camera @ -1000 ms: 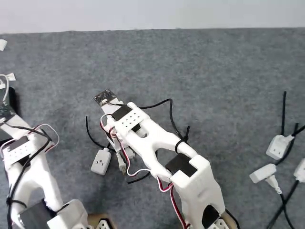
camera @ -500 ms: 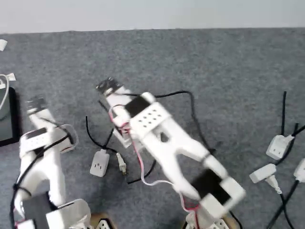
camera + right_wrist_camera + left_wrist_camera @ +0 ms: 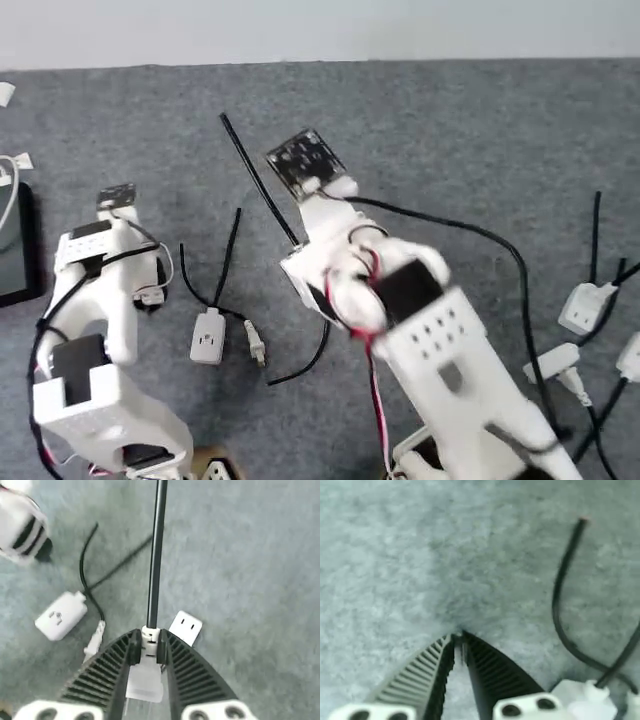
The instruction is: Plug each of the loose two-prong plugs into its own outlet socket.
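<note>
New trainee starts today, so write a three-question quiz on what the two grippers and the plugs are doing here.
1. True or false: the left gripper holds a plug.
2. What is the right gripper shut on? A: a white corded connector; B: a screwdriver; C: nothing.
3. Fill in: in the high view, a loose plug lies beside a white ____.
Key: 1 false; 2 A; 3 socket.
</note>
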`<state>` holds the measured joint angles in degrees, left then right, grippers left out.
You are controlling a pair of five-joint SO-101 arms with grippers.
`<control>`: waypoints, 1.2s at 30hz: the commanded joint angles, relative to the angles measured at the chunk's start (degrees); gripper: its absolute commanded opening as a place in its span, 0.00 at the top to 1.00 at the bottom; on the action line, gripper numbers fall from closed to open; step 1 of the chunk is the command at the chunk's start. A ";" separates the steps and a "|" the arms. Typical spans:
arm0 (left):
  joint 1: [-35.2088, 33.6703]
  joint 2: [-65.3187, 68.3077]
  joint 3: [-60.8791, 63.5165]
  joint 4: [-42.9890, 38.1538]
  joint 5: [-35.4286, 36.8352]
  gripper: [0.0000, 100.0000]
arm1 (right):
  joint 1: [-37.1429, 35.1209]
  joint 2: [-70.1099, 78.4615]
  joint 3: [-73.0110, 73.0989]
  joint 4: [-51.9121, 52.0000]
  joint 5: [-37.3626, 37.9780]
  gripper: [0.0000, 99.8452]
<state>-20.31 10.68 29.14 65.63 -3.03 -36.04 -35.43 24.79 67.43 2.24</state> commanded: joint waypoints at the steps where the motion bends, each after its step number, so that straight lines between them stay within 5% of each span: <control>1: 2.90 -2.73 -0.48 0.79 -6.24 0.99 | -4.18 -8.48 5.98 -6.37 0.88 0.99; 6: 8.88 -12.57 8.92 -3.16 -17.58 0.99 | -11.74 -12.35 14.07 -12.79 1.49 0.99; 13: 15.56 -30.59 25.89 -11.25 -22.86 0.99 | -14.55 -12.35 18.64 -16.31 2.11 0.99; 36: 22.24 -69.98 51.38 -16.00 -25.23 0.99 | -14.20 -12.35 22.59 -20.26 2.20 0.99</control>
<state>1.58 -55.52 80.31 51.30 -28.88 -50.02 -46.15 47.65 48.44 4.00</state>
